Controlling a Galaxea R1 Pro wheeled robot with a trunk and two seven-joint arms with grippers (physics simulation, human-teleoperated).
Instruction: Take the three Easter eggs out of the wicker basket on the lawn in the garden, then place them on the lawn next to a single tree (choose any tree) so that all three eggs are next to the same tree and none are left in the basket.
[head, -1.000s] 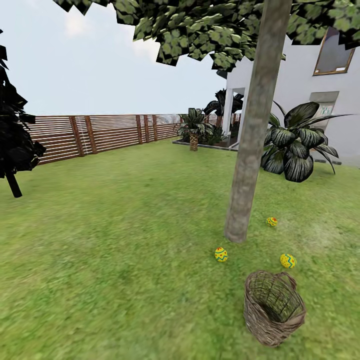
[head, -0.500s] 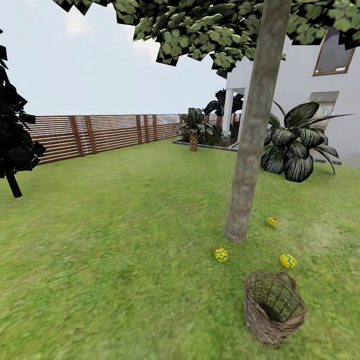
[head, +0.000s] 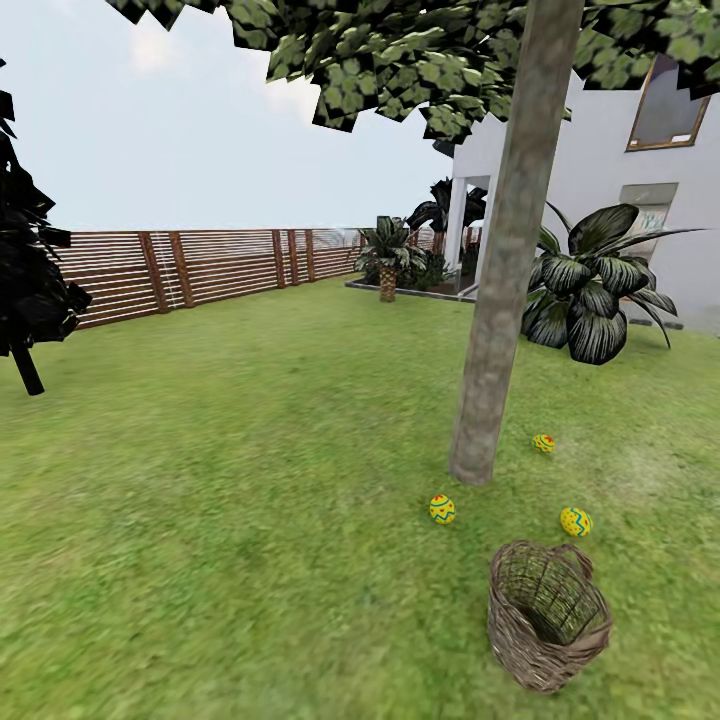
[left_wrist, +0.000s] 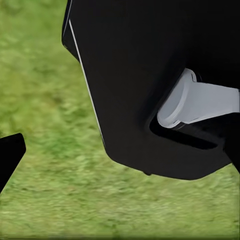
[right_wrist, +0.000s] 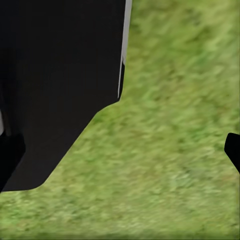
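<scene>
Whether either gripper is apart or together, I cannot tell; three eggs (head: 442, 509) lie around the tree (head: 497, 300), basket (head: 548, 618) empty.

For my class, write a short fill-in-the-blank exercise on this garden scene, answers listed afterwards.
1. The number of Easter eggs lying on the lawn is ____.
2. The eggs lie around the foot of the ____.
3. Inside, the wicker basket looks ____.
4. The fence behind is made of ____.

Answers: three; tree; empty; wood

Below my wrist lies blurred green lawn (right_wrist: 170, 150). A large black part of my own body (right_wrist: 55, 85) blocks one side.
</scene>
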